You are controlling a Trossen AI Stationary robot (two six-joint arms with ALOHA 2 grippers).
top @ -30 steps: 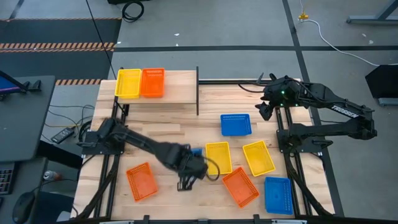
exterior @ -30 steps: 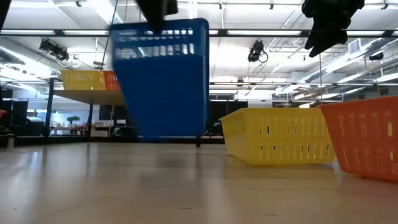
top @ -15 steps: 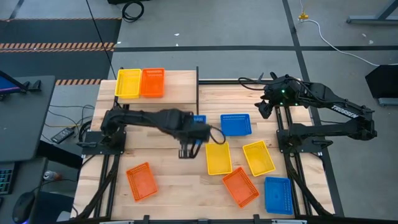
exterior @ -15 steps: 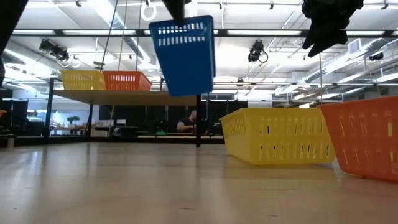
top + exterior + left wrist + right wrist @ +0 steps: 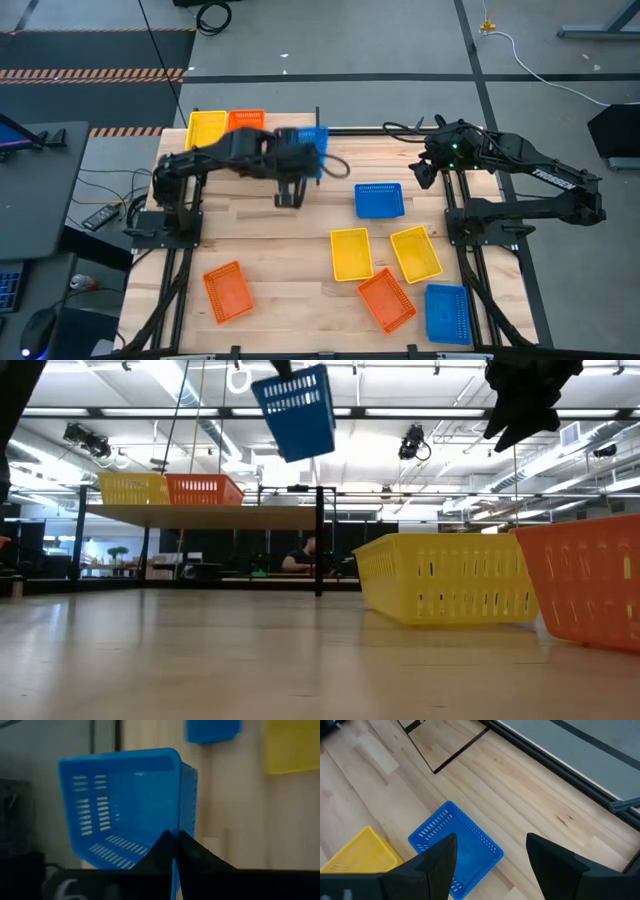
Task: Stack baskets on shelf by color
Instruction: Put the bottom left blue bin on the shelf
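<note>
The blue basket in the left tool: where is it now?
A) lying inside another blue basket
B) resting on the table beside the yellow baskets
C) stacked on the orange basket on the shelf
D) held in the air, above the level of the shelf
D: the low view shows the blue basket tilted in the air, higher than the shelf, and the left tool is shut on its wall.

Grey floor [image 5: 350, 40], ceiling lights [image 5: 400, 412].

Left gripper [image 5: 175, 842]: pinching one wall of blue basket [image 5: 125, 805], fingers closed.
Background: blue basket [image 5: 212, 729], yellow basket [image 5: 292, 745] lying on wood.
</note>
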